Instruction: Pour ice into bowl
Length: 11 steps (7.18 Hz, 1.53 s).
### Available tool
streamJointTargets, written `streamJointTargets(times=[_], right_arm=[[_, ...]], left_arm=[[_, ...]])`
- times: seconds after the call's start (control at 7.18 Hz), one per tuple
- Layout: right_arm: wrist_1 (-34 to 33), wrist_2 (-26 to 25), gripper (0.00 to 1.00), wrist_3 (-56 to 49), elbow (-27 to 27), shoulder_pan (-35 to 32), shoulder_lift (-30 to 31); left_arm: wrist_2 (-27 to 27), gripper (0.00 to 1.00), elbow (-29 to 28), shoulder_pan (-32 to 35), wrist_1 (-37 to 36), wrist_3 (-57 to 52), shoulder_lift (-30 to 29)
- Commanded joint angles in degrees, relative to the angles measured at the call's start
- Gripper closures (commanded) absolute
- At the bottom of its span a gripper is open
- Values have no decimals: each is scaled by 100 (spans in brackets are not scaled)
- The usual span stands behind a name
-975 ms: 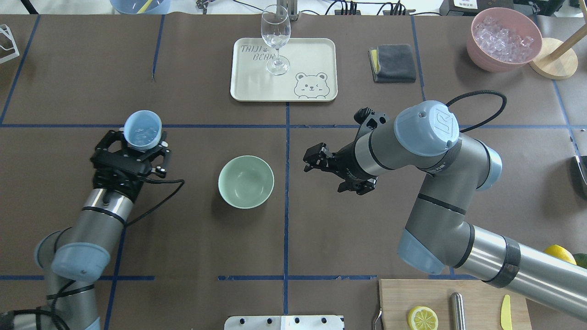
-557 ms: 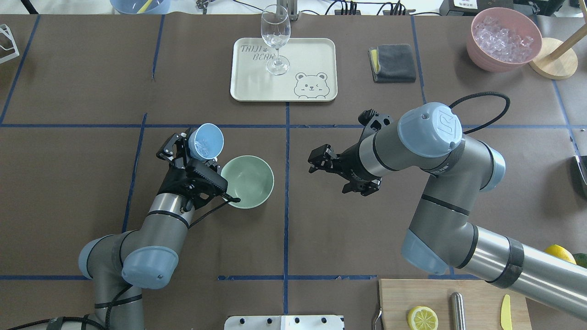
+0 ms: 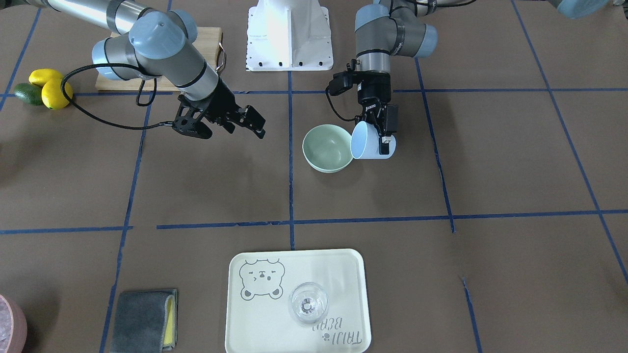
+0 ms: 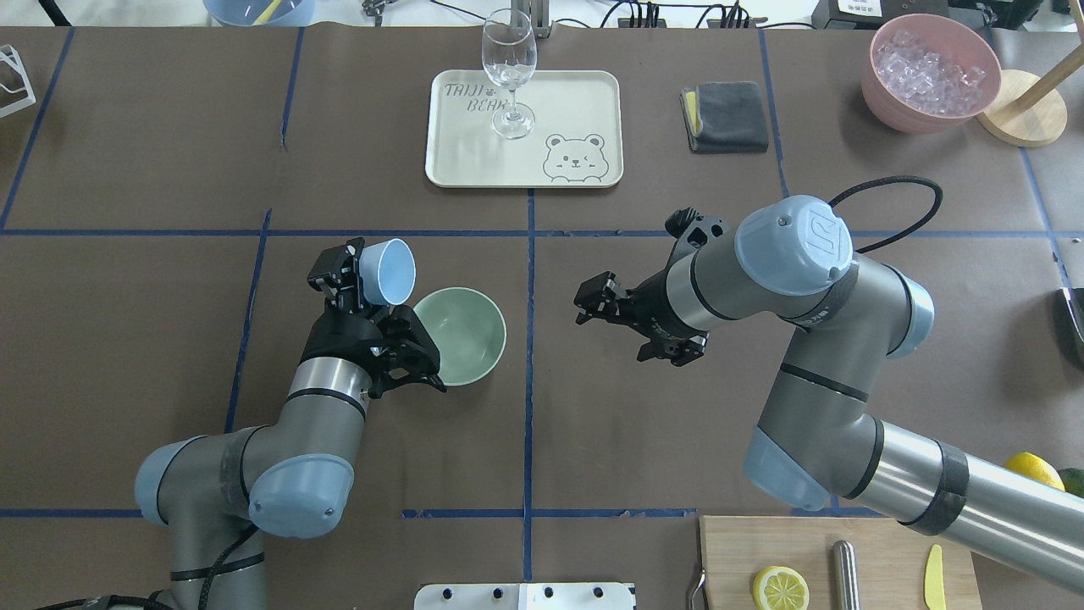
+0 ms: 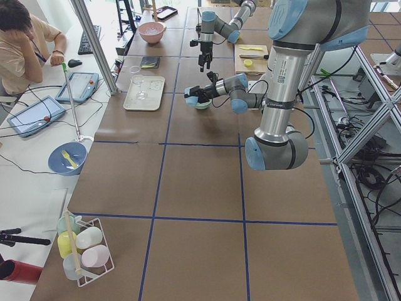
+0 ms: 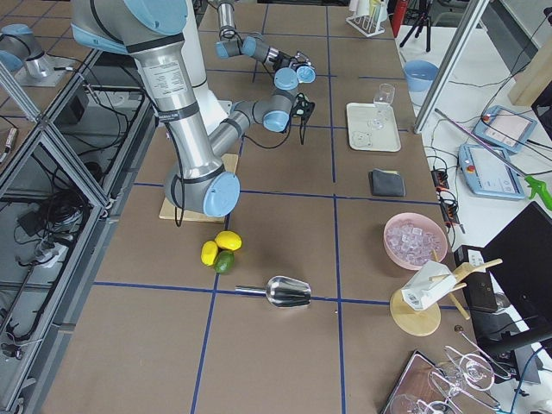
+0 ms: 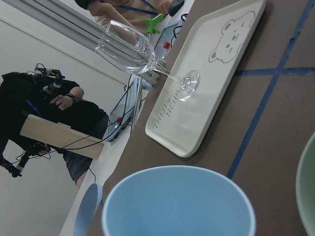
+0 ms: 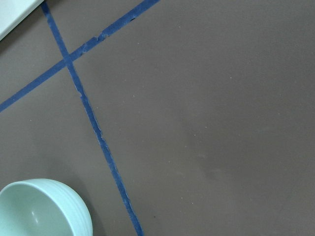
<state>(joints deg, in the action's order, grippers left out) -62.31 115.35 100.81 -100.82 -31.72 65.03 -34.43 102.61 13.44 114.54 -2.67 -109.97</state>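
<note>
Bright, even light — soft shadows

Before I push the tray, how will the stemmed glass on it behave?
The glass stands tall on a thin stem and small foot, so it probably tips easily. It looks thin and clear, so likely fragile. On the smooth tray it may also slide.

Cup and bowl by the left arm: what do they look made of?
Cup: probably plastic or melamine, matte pale blue; thin even wall, soft sheen, no sharp reflections. Bowl: likely similar, though glazed ceramic is possible; satin mint green, smooth, with faint rings under the rim in the right wrist view.
</note>
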Motion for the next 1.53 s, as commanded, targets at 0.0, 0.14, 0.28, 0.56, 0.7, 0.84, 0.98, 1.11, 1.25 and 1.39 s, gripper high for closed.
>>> streamJointTargets(times=[0.0,0.14,0.28,0.56,0.7,0.84,0.98,1.11,1.25,1.39], right_arm=[[0,-3,0,0,28,-1,1],[0,-3,0,9,19,-1,-17],[0,5,0,44,10,-1,-26],[0,5,0,88,-25,-18,27],[0,5,0,18,18,-10,97],[0,5,0,-9,36,-18,150],[131,5,0,9,80,-10,185],[393,5,0,35,89,-18,264],[552,-3,0,9,106,-27,377],[571,5,0,17,133,-36,379]], left_arm=[[41,100,84,-121,-746,-882,-7],[50,100,145,-192,-783,-1137,-33],[59,100,163,-236,-897,-1679,-59],[549,100,102,-332,-1082,-2621,-218],[734,100,40,-359,-1292,-3173,-218],[953,100,75,-385,-1311,-3570,-270],[1077,100,92,-394,-1303,-4053,-323],[1287,100,49,-412,-1311,-4136,-358],[1420,100,31,-395,-1311,-4154,-315],[1430,100,66,-377,-1215,-4032,-349]])
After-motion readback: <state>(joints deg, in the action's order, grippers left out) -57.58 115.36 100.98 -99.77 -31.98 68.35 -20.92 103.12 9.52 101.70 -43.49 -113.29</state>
